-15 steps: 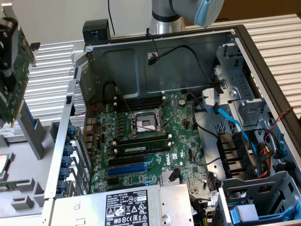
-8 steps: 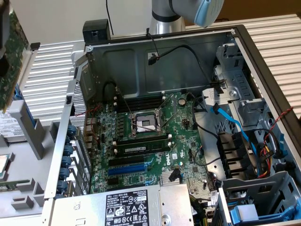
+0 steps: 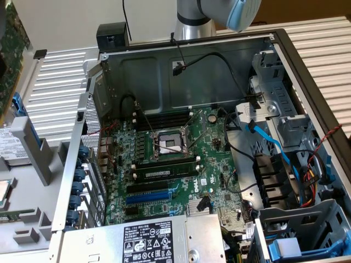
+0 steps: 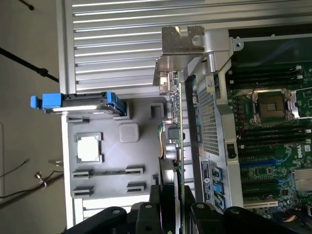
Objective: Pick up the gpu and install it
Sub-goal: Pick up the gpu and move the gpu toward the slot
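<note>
In the wrist view I hold the gpu [image 4: 181, 122] edge-on: a thin green board with small parts along it and a silver end bracket [image 4: 181, 51] at its far end. My gripper [image 4: 170, 197] is shut on its near end, with black fingers [image 4: 160, 195] on either side of the board. The card hangs above the seam between the grey parts tray [image 4: 112, 156] and the open computer case [image 4: 214, 112]. The green motherboard [image 3: 164, 164] lies in the case, with a blue slot [image 3: 147, 197] and black slots near its front. A strip of green circuit board [image 3: 10, 52] shows at the exterior view's upper left edge.
A loose processor [image 4: 89, 147] and a blue-railed drive [image 4: 80, 103] lie in the grey parts tray. The case holds a power supply [image 3: 148, 241] in front, drive cages and blue and black cables [image 3: 274, 148] at the exterior view's right, and memory sticks [image 3: 167, 172] by the socket. The arm [image 3: 219, 16] stands behind the case.
</note>
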Tool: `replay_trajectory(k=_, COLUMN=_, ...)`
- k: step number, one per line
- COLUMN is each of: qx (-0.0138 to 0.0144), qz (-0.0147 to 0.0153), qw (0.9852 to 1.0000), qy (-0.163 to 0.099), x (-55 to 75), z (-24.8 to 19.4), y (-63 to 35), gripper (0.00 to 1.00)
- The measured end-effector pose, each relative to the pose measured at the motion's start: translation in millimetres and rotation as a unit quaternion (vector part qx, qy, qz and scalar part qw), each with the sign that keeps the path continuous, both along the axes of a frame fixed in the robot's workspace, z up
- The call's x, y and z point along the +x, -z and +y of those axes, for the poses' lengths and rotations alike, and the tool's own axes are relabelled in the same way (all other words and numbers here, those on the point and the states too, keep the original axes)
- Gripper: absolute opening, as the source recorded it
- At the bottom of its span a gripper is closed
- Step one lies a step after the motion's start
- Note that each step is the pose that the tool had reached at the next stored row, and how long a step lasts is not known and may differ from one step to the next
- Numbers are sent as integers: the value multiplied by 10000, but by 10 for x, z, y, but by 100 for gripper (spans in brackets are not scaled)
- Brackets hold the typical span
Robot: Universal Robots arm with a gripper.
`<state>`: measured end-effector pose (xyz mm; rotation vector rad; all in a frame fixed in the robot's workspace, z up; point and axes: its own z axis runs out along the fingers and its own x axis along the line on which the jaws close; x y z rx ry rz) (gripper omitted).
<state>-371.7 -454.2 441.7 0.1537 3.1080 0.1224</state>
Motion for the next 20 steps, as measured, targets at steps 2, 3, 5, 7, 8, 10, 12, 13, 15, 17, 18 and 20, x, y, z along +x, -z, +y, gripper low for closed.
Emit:
replay_trajectory(k=2, qx=0, qz=14, qw=10000, qy=1, x=21, z=-36, y=-78, gripper=28)
replay_trajectory(k=3, qx=1, qz=22, qw=10000, qy=0, x=32, z=-59, y=-109, gripper=28)
replay_trajectory(k=5, qx=1, qz=40, qw=10000, qy=1, x=54, z=-111, y=-141, gripper=28)
replay_trajectory(k=7, qx=1, qz=62, qw=10000, qy=1, x=93, z=-160, y=-149, gripper=28)
replay_trajectory(k=8, qx=1, qz=75, qw=10000, qy=1, x=121, z=-177, y=-150, gripper=28)
replay_trajectory(k=10, qx=1, qz=84, qw=10000, qy=0, x=145, z=-183, y=-150, gripper=28)
replay_trajectory(k=12, qx=1, qz=84, qw=10000, qy=1, x=148, z=-183, y=-150, gripper=28)
replay_trajectory(k=13, qx=2, qz=84, qw=10000, qy=1, x=163, z=-184, y=-149, gripper=28)
replay_trajectory(k=15, qx=1, qz=85, qw=10000, qy=1, x=211, z=-189, y=-150, gripper=28)
replay_trajectory(k=17, qx=1, qz=88, qw=10000, qy=1, x=287, z=-199, y=-149, gripper=28)
replay_trajectory(k=18, qx=1, qz=93, qw=10000, qy=1, x=329, z=-206, y=-150, gripper=28)
replay_trajectory(k=20, qx=1, qz=105, qw=9999, qy=1, x=414, z=-220, y=-150, gripper=28)
